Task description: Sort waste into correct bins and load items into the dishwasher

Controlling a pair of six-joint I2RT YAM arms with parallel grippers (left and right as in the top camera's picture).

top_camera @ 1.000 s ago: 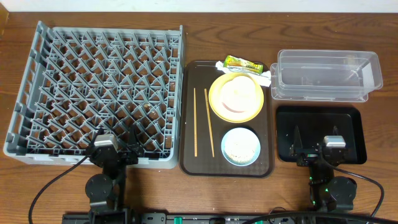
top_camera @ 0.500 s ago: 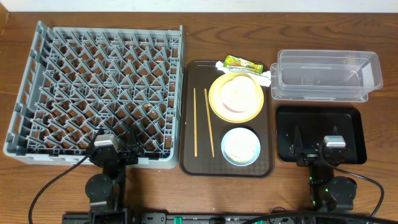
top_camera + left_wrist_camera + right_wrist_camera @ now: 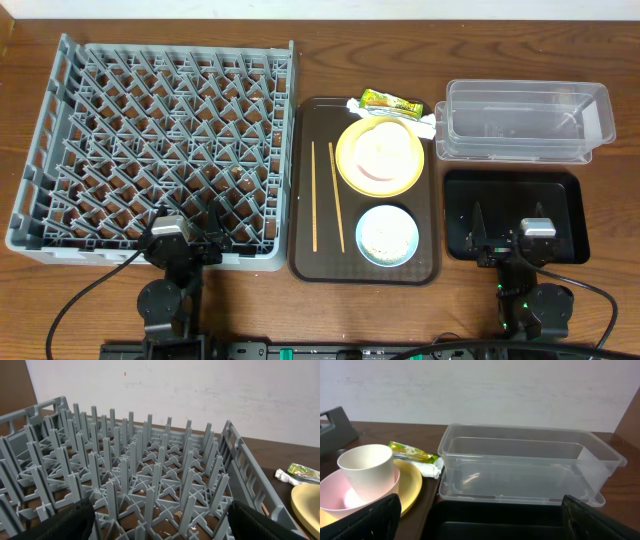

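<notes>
Left hand (image 3: 190,228) spread wide, grey dish rack (image 3: 150,120) just ahead

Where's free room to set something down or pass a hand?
The rack is bare throughout; so are the clear bin and black bin. On the tray, only the strip left of the chopsticks is free; plate, bowl and wrapper crowd its right.

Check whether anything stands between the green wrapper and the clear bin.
Nothing visible does. The wrapper lies at the far edge of the tray, right beside the clear bin. The plate sits nearer the robot, off that path.
</notes>
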